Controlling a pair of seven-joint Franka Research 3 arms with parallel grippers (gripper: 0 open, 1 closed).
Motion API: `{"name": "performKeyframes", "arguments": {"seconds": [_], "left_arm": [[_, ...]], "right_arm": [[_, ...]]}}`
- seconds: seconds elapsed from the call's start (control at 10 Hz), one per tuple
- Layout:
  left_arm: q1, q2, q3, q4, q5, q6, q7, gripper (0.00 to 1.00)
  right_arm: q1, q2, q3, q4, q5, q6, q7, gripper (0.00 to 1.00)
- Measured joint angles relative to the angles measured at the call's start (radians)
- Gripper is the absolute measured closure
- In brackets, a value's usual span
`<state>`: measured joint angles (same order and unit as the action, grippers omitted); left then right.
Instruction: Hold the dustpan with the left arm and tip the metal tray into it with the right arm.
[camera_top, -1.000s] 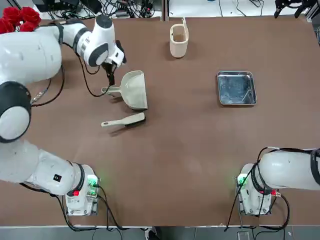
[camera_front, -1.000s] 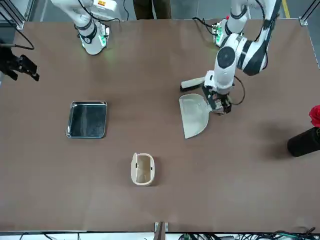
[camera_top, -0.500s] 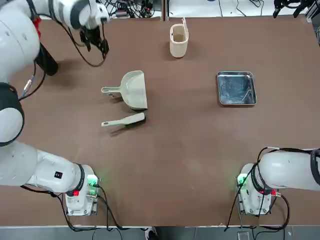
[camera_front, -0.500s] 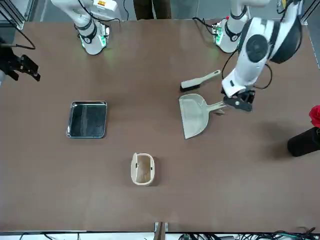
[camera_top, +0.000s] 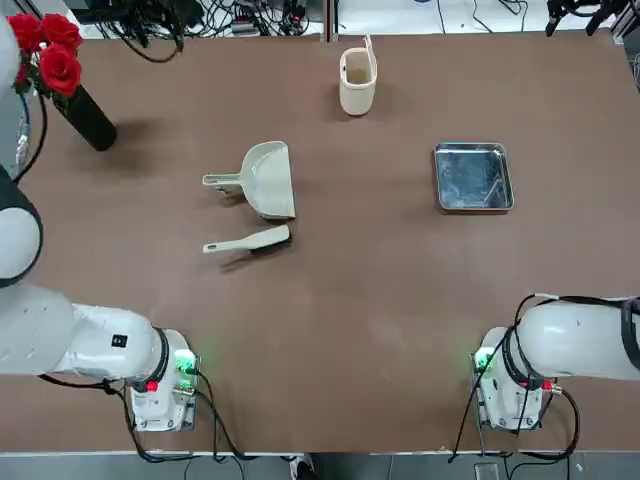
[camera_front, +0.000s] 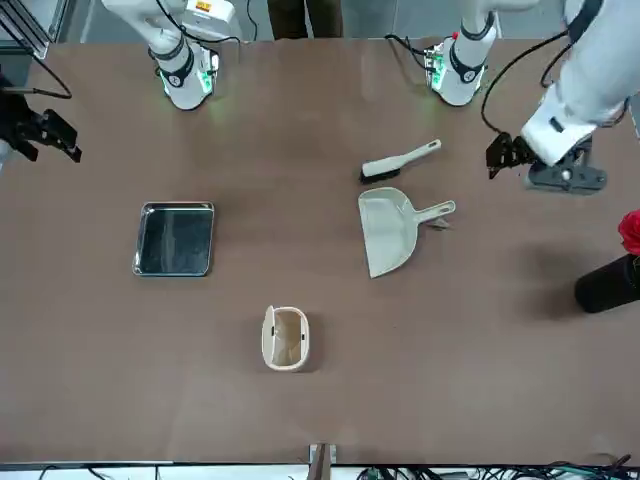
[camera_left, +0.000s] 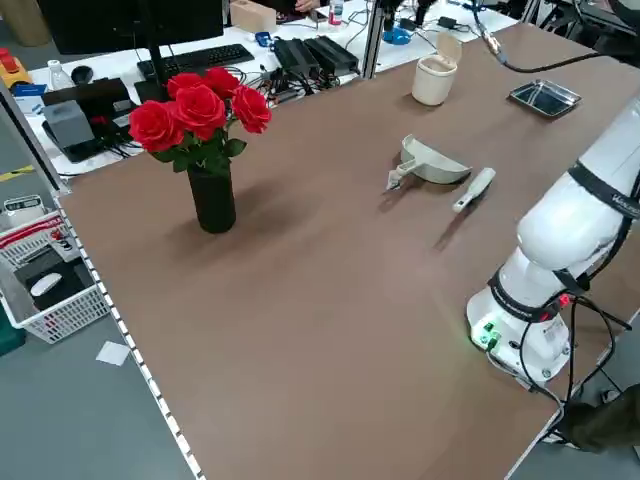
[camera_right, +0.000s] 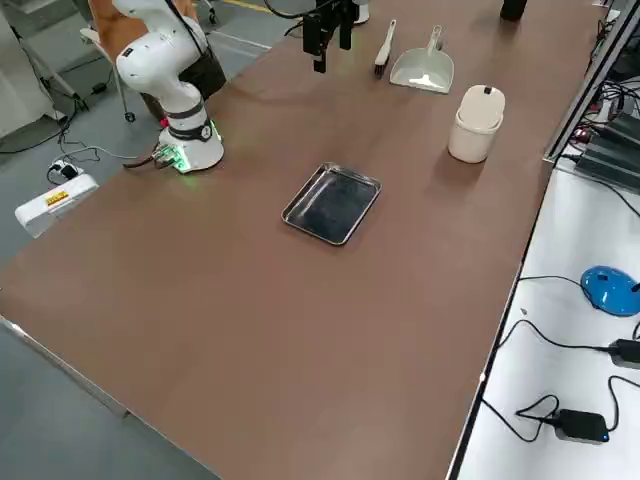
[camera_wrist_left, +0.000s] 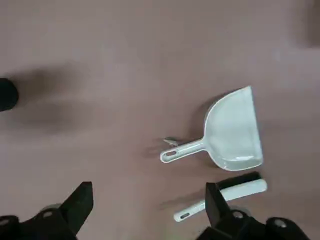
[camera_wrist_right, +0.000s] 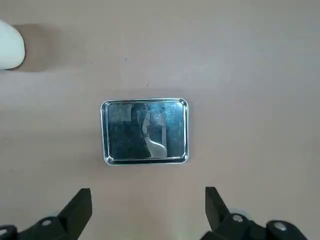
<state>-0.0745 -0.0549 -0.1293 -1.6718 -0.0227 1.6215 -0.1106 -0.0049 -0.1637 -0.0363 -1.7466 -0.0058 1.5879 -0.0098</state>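
On brown tabletop (camera_top: 380, 300), shiny square tray (camera_top: 473, 177)

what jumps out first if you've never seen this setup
Probably the red roses in a dark vase at the table's far left corner. Next, the cream dustpan lying mid-table with the hand brush just beside it, and the shiny metal tray alone to the right, both untouched.

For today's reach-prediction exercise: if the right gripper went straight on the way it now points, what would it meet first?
Judging by the right wrist view, the open right gripper points down at the table from high above. It would probably meet bare table just beside the metal tray, though depth is unclear.
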Motion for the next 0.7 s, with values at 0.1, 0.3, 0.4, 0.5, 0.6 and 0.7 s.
{"name": "performKeyframes", "arguments": {"seconds": [0.1,0.3,0.4,0.5,0.6,0.7], "left_arm": [[0.018,0.003,-0.002,0.064,-0.014,-0.040,-0.002,0.01],[0.045,0.019,-0.004,0.176,-0.015,-0.099,-0.003,0.01],[0.062,0.025,-0.005,0.197,-0.015,-0.106,-0.004,0.02],[0.074,0.034,-0.005,0.201,-0.015,-0.108,-0.004,0.02],[0.075,0.046,-0.007,0.199,-0.015,-0.109,-0.004,0.02],[0.075,0.059,-0.015,0.194,-0.013,-0.109,-0.007,0.02]], "right_arm": [[0.000,0.000,0.000,0.000,0.000,0.000,0.000,0.00],[0.001,0.000,0.000,0.000,0.000,0.000,0.000,0.00],[0.001,0.000,0.000,0.000,0.000,0.000,0.000,0.00],[0.001,0.000,0.000,0.000,0.000,0.000,0.000,0.00],[0.001,0.000,-0.001,0.000,0.000,0.000,0.000,0.00],[0.001,0.000,-0.001,0.000,0.000,0.000,0.000,0.00]]}}
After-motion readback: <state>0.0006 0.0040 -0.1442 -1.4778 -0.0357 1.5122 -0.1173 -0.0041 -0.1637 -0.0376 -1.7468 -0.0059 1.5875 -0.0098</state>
